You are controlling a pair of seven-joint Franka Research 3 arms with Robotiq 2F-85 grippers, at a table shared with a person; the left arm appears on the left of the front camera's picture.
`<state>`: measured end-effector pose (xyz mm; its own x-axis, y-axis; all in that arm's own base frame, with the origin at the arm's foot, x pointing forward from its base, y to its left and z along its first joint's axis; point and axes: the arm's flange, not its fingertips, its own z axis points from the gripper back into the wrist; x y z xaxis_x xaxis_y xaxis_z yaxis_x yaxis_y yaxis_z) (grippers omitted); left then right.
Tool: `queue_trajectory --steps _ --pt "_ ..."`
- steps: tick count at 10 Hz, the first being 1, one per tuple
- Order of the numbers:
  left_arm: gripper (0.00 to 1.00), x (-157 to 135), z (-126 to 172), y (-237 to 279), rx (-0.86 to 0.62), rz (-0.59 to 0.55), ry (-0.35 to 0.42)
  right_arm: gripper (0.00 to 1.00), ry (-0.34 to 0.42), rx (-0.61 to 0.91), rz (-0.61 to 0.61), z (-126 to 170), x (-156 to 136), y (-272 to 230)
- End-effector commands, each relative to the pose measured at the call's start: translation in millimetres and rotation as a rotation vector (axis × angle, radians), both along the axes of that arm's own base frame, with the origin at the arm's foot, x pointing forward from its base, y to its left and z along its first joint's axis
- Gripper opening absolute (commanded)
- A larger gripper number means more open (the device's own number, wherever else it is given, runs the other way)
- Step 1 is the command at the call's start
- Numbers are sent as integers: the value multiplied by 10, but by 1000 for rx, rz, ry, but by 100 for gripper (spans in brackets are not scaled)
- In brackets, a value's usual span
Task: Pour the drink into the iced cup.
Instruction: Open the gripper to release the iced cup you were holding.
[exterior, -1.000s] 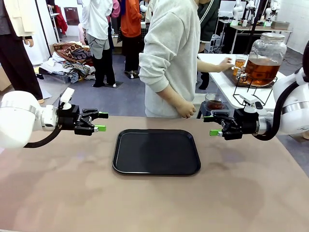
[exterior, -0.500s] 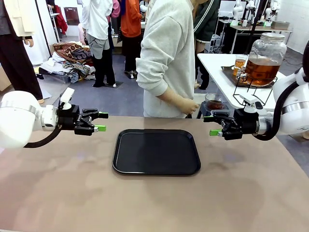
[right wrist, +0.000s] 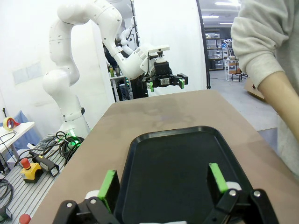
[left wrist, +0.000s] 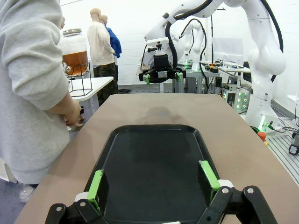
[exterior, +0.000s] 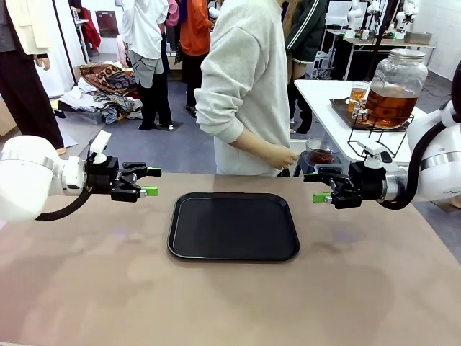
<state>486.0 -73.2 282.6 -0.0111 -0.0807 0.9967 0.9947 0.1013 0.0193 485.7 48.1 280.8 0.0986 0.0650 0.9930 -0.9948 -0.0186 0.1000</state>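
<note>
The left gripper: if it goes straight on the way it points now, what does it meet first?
Probably nothing near: the left gripper points level above the black tray, not down at it. The first thing in its line looks like the right gripper facing it, though depth is unclear.

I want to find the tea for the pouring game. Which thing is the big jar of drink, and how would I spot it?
Look past the brown table to the white side table at the far right. There, on a black wire stand, sits the big glass jar. It has a lid and amber-brown drink inside, and it towers over the small glass beside it.
</note>
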Motion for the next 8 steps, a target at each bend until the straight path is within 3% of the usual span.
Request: queue_trajectory --steps 1,8 --pt "100 12 28 -12 2 7 4 100 1 -2 -5 29 33 19" --pt "100 12 28 -12 2 7 4 100 1 -2 -5 29 33 19"
